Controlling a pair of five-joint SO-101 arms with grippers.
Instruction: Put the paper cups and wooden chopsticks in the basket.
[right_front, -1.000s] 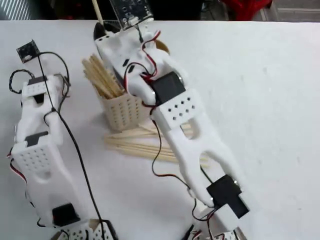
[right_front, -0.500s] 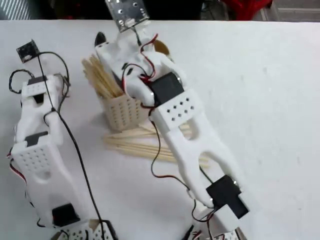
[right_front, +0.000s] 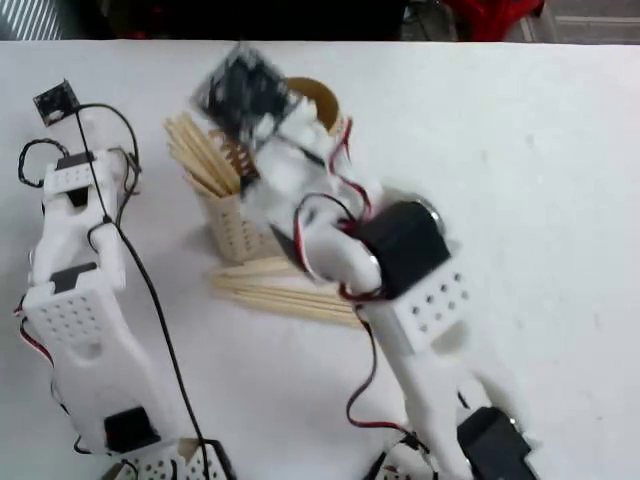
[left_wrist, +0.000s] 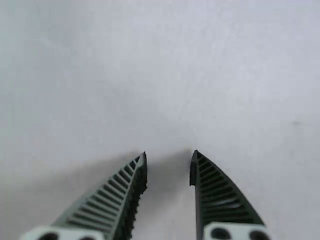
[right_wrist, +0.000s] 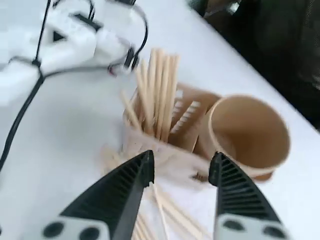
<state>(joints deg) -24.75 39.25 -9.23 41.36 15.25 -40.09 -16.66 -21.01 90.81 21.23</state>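
A white perforated basket (right_front: 240, 232) (right_wrist: 165, 155) stands mid-table with several wooden chopsticks (right_front: 200, 155) (right_wrist: 159, 95) upright in it. A brown paper cup (right_front: 312, 96) (right_wrist: 250, 131) leans at the basket's far side; I cannot tell whether it sits inside. More chopsticks (right_front: 280, 295) (right_wrist: 165, 212) lie flat on the table in front of the basket. My right gripper (right_wrist: 182, 157) hangs open above the basket's near wall, holding nothing. My left gripper (left_wrist: 169, 157) is open over bare table, close to the surface.
The left arm (right_front: 80, 290) lies folded along the table's left side, trailing a black cable (right_front: 150, 290). The right arm (right_front: 400, 265) crosses the loose chopsticks. White table (right_front: 540, 180) stretches free to the right. The far edge is dark.
The right arm has drawn back from the far edge to over the basket. A chopstick seen upright at its gripper one second ago is gone from there. The left arm has stayed still.
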